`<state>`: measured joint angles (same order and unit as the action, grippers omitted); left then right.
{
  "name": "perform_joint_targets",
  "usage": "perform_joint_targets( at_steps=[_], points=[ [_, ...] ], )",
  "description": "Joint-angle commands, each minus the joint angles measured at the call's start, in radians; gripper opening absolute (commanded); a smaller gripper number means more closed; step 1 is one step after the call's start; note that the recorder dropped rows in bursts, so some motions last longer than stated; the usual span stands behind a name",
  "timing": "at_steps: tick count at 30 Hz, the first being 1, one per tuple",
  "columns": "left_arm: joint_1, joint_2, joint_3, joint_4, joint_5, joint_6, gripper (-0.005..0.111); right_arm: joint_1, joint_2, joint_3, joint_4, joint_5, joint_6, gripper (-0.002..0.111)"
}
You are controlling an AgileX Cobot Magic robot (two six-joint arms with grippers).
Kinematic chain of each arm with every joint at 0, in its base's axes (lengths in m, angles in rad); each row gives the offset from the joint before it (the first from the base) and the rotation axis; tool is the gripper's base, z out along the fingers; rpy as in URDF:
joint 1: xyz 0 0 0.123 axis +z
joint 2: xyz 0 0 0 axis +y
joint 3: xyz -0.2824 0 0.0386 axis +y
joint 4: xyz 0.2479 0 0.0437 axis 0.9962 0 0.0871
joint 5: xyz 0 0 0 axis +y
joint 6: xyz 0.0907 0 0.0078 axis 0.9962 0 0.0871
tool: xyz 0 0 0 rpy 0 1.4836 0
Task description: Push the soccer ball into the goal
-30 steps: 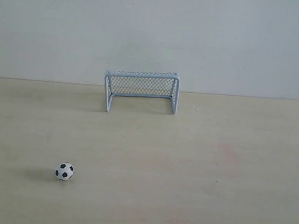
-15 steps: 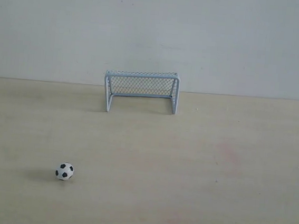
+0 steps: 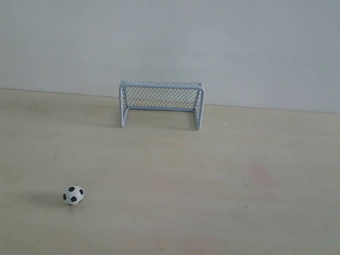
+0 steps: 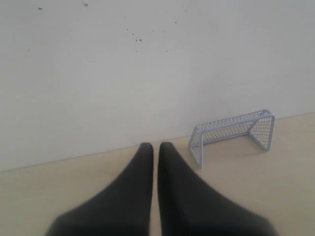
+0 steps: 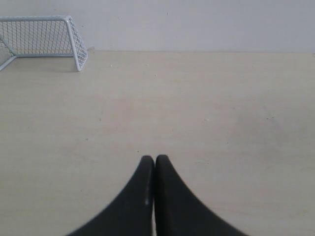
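Observation:
The soccer ball (image 3: pixel 74 195), white with black patches, rests on the pale wooden table at the front left in the exterior view. The goal (image 3: pixel 161 104), pale blue-white with mesh netting, stands at the back centre against the wall, its mouth facing the front. It also shows in the left wrist view, goal (image 4: pixel 232 133), and in the right wrist view, goal (image 5: pixel 43 39). Neither arm appears in the exterior view. My left gripper (image 4: pixel 156 146) is shut with nothing in it. My right gripper (image 5: pixel 154 159) is shut and empty. The ball is out of both wrist views.
The wooden table (image 3: pixel 224 187) runs back to a plain white wall (image 3: pixel 178 38) just behind the goal. Faint reddish stains mark the table at the right of centre.

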<state>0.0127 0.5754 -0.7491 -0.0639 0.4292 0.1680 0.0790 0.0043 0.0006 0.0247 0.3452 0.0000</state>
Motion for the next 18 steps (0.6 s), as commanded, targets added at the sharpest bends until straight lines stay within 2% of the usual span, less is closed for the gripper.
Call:
perform_joint_targets(
  at_steps=[1, 7, 10, 13, 15, 18],
  points=[
    [0.004, 0.044, -0.008, 0.001, -0.051, 0.007, 0.004, 0.001, -0.004, -0.001, -0.004, -0.004, 0.0, 0.0],
    [0.004, 0.074, -0.008, -0.008, -0.071, 0.004, 0.004, 0.001, -0.004, -0.001, -0.004, -0.004, 0.0, 0.0],
    [0.004, 0.113, -0.008, 0.001, -0.071, 0.063, 0.004, 0.001, -0.004, -0.001, -0.004, -0.004, 0.0, 0.0],
    [0.004, 0.191, -0.008, 0.001, 0.039, 0.108, 0.004, 0.001, -0.004, -0.001, -0.004, -0.004, 0.0, 0.0],
    [0.004, 0.312, -0.008, 0.028, 0.16, 0.207, 0.004, 0.001, -0.004, -0.001, -0.004, -0.004, 0.0, 0.0],
    [-0.008, 0.42, -0.008, 0.009, 0.235, 0.407, 0.004, 0.001, -0.004, -0.001, -0.004, -0.004, 0.0, 0.0]
  ],
)
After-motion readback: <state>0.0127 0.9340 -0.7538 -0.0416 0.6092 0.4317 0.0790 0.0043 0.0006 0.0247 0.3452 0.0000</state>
